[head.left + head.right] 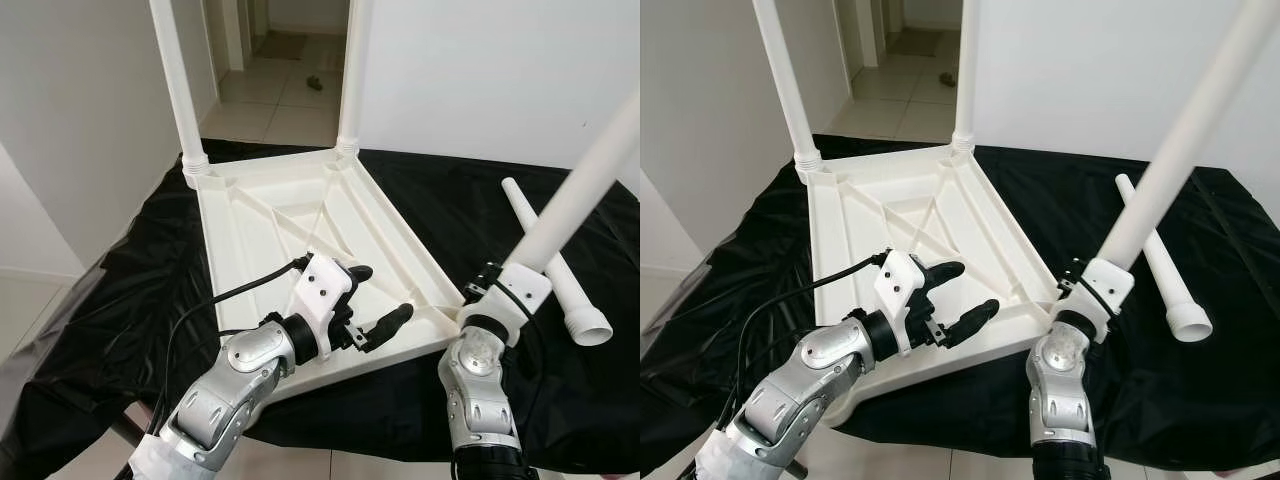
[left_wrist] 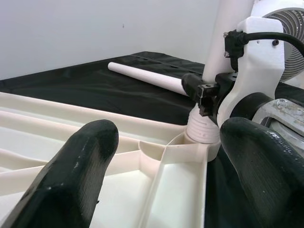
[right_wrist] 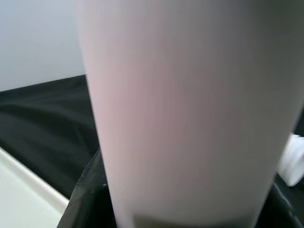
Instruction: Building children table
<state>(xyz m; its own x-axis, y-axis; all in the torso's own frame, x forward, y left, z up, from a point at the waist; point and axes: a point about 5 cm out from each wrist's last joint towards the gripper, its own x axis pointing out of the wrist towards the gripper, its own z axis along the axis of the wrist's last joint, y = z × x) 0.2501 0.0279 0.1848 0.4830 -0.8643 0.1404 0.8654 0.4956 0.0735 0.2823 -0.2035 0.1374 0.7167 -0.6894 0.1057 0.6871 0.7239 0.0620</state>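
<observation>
The upturned white tabletop (image 1: 300, 230) takes up the middle of the black-covered table (image 1: 450, 200), its ribbed underside open from above between the ribs. Two fitted legs (image 1: 178, 85) rise at its far corners and block passage there, though the gap between them is open. At the near right corner a third leg (image 1: 585, 185), clamped by the right end effector (image 1: 495, 290), slants up and to the right, barring that side. The left end effector (image 1: 375, 300), fingers spread, hovers over the near edge. A loose leg (image 1: 555, 265) lies on the cloth to the right, leaving bare cloth between it and the tabletop.
</observation>
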